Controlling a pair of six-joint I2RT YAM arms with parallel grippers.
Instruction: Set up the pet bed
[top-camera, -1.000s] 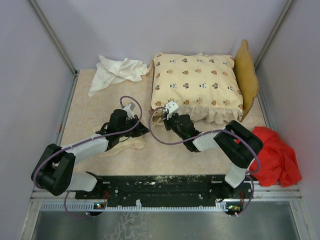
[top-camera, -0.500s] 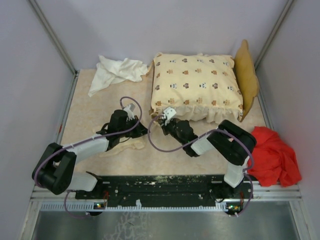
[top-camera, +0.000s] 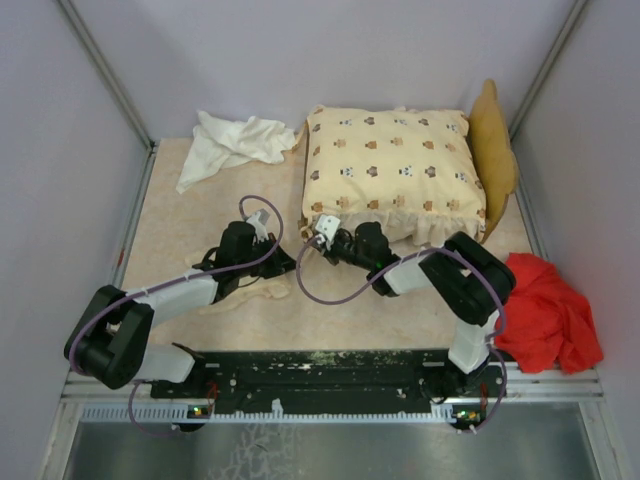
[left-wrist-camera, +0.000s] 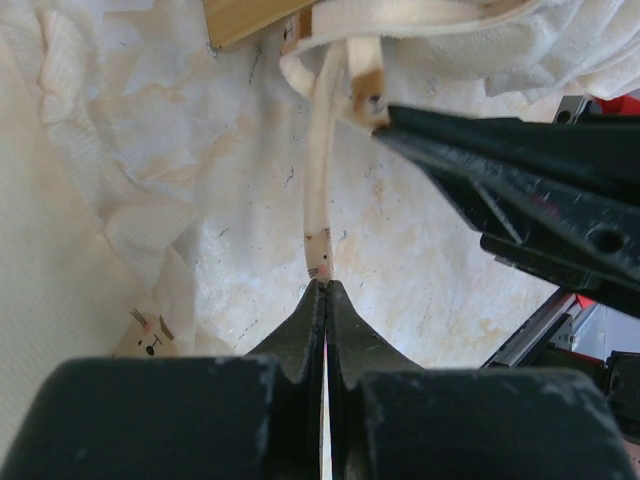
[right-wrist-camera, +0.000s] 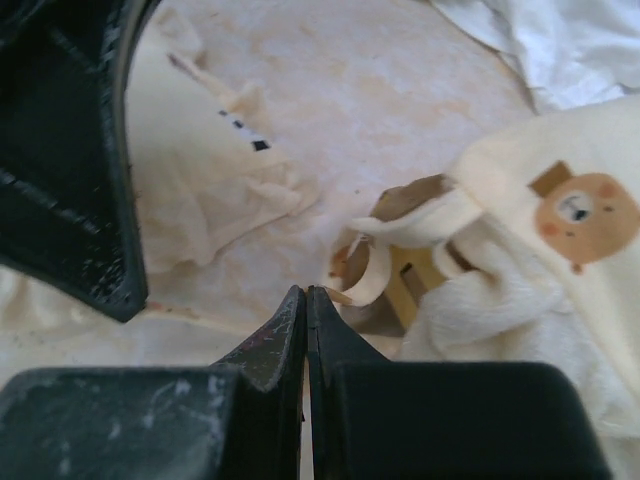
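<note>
The left gripper (left-wrist-camera: 325, 290) is pinched closed on a thin cream tie (left-wrist-camera: 318, 200) running straight ahead to the near-left corner of the cushion (top-camera: 390, 170) — itself atop the bed frame (top-camera: 492, 150), far right — while the right gripper (right-wrist-camera: 305, 292), jaws together and seemingly empty, sits slightly farther out, beside that corner's loop (right-wrist-camera: 365, 270).

left pincer (left-wrist-camera: 322, 290) closed, right pincer (right-wrist-camera: 306, 292) closed

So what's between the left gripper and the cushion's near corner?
A thin cream tie strap spans it, pinched in the shut left gripper and running up to the cushion corner beside the wooden bed frame. The left wrist view shows it.
</note>
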